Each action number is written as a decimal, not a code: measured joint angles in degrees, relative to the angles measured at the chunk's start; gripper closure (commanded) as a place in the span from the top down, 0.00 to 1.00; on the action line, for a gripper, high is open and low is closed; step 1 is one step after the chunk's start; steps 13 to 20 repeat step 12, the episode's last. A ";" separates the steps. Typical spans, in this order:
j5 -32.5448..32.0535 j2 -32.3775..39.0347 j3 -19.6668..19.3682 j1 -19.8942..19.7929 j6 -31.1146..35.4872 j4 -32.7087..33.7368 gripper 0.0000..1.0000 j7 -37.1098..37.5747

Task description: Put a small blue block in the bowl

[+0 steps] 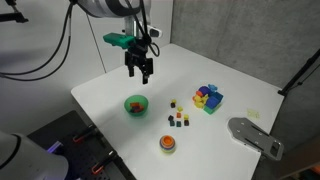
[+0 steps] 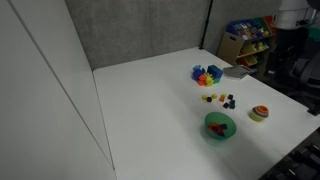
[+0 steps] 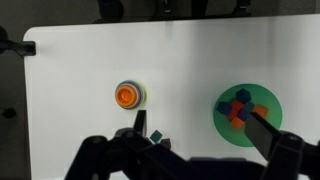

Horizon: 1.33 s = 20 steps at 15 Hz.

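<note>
My gripper [image 1: 140, 68] hangs open and empty, well above the white table. In the wrist view its two dark fingers [image 3: 205, 128] are spread wide. The green bowl [image 3: 224, 126] lies near the right finger and holds small blue and orange blocks. It shows in both exterior views [image 1: 128, 100] [image 2: 211, 129]. A tiny teal-blue block [image 3: 157, 137] sits on the table by the left finger, next to a darker cube [image 3: 168, 144]. Several tiny coloured cubes [image 1: 179, 118] [image 2: 226, 100] lie beside the bowl; I cannot pick out the blue one there.
A cluster of larger blue, yellow, purple and green blocks [image 1: 208, 98] [image 2: 207, 74] stands past the tiny cubes. A small stack of coloured rings with an orange top lies near the table's front edge. A grey plate [image 1: 255, 136] hangs off a side edge.
</note>
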 measured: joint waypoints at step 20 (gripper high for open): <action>5.28 -13.10 -5.90 -6.44 1.90 -3.84 1.00 -9.85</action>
